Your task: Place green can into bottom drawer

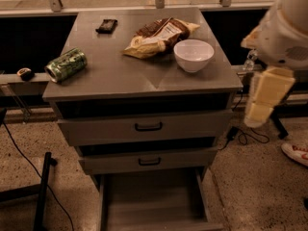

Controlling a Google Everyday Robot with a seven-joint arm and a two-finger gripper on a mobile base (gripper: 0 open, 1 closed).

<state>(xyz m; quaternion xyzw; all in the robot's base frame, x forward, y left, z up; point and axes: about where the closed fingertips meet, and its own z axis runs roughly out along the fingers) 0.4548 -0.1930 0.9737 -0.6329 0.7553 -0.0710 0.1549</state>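
The green can point(66, 65) lies on its side at the left edge of the grey cabinet top. The bottom drawer point(154, 203) is pulled out at the foot of the cabinet, and its flat floor is bare. My gripper point(262, 100) hangs at the end of the cream arm to the right of the cabinet, higher than the cabinet top. It is far from the can and nothing shows in it.
A white bowl point(193, 55), a chip bag point(159, 36) and a small black object point(106, 26) sit on the cabinet top. Two upper drawers with black handles point(148, 127) are closed. A clear bottle point(249, 59) stands behind the arm. A black stand leg point(41, 191) is at the left.
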